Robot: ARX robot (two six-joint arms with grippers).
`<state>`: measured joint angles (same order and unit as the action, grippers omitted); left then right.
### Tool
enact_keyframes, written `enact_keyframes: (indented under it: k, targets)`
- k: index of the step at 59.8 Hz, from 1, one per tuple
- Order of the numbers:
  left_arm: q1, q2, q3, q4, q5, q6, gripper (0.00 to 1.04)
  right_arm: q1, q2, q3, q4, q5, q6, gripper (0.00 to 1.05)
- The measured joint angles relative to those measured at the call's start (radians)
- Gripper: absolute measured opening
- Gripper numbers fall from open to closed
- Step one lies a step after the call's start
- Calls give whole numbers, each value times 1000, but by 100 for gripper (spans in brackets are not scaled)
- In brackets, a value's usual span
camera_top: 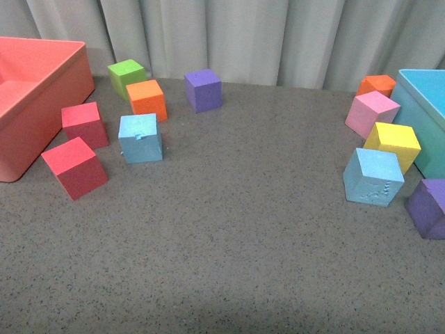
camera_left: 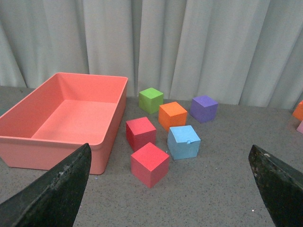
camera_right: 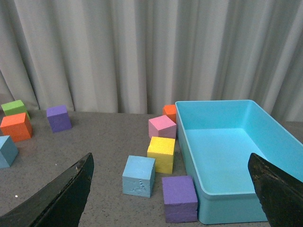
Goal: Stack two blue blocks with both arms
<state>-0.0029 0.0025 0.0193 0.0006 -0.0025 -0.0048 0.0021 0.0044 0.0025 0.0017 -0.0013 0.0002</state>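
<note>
- Facing two separate pick-ups: the notched blue block (camera_top: 140, 138) sits on the left side of the desk (camera_top: 236, 236), and the marked blue block (camera_top: 373, 177) sits well apart on the right side.
- My left jaws are spread wide and hold nothing. In the left wrist view the notched blue block (camera_left: 183, 142) lies straight ahead, roughly in line with the gap, so I judge the left arm the nearer one for it.
- My right jaws are also spread wide and empty. The marked blue block (camera_right: 138, 176) lies ahead of them, so the right arm suits that one.
- Both are cubes, so neither has a long axis. The notched one sits nearly square to me; the marked one is turned somewhat.
- Both are light sky-blue with a matt, foam-like look. One has a small notch at its top front edge, the other a squiggly raised mark on its front face.
- Neighbours crowd both: an orange cube (camera_top: 147, 99) just behind the notched one, a yellow cube (camera_top: 393, 145) just beside the marked one.
</note>
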Motion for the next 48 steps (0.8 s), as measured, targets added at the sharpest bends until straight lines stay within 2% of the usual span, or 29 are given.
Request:
enact_keyframes:
  k: [48]
  targets:
    - [0, 0, 0, 0, 0, 0, 98, 0, 0, 0, 0, 0, 0, 95]
